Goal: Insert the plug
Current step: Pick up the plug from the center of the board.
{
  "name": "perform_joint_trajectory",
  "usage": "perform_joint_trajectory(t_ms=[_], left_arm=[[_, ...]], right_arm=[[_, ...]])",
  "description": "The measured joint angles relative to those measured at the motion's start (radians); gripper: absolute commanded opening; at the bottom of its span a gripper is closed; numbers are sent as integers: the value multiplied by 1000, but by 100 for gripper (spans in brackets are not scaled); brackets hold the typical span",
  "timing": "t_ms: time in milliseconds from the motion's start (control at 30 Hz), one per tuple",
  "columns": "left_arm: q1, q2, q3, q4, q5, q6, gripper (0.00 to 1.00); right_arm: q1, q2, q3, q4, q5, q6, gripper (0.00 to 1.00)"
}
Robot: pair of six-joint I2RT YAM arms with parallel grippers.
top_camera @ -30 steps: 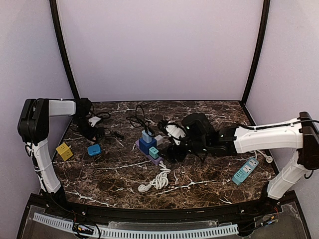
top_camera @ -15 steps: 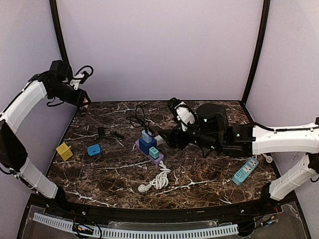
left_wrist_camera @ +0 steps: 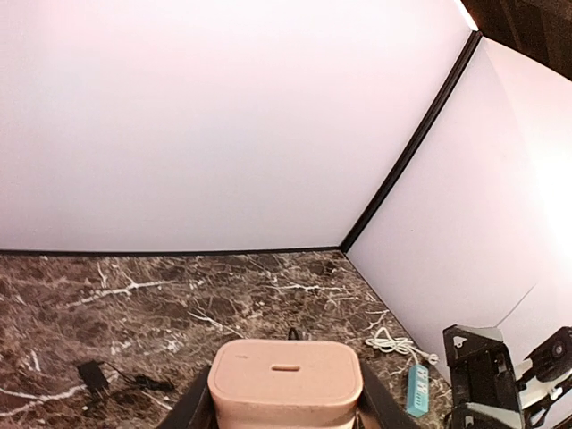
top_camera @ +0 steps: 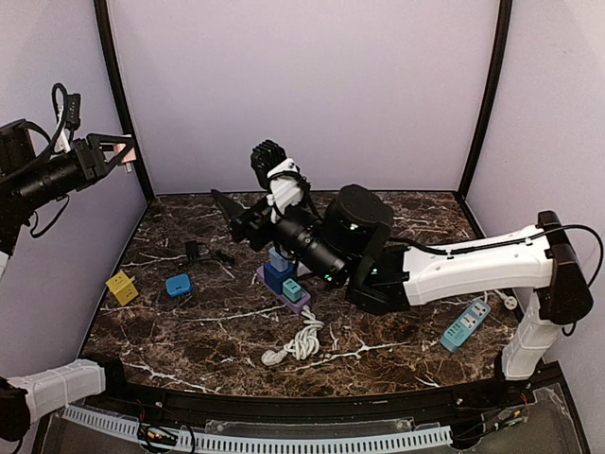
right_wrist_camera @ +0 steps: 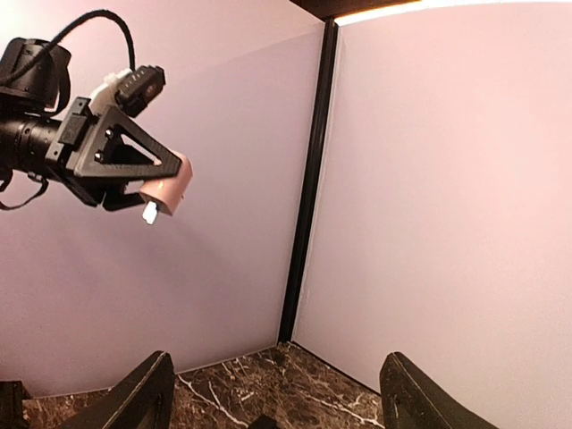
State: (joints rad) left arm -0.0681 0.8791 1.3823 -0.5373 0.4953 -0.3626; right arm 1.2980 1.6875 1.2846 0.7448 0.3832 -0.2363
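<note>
The left gripper clamps a pale pink rounded plastic plug above the dark marble tabletop's left edge (prongs barely discernible). The right gripper's fingers gape, tips in view.

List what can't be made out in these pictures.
Plug prongs: hidden behind its own body in the left wrist view; too small in the top view.
Strip sockets: top view, too small and dark to count.
Left gripper: left wrist view, fingers mostly cut off by the bottom edge.
Small black item left of the strip: top view, too small to identify.
</note>
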Motion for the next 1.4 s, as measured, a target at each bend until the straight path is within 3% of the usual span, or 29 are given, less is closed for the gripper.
perform_joint_trajectory(t_ms=[367, 867, 1333, 1400], left_arm=[[-76, -36, -253, 138, 78, -254, 1], [-150, -40, -326, 281, 111, -326, 1], [-151, -64, -385, 319, 114, -341, 1], [-151, -65, -393, 330, 109, -342, 1]], right_arm=[[43, 407, 441, 110, -36, -11, 70], [46, 570, 660, 31, 5, 54, 58], [38, 633, 752, -24, 66, 50, 25], [37, 633, 752, -30, 71, 67, 0]])
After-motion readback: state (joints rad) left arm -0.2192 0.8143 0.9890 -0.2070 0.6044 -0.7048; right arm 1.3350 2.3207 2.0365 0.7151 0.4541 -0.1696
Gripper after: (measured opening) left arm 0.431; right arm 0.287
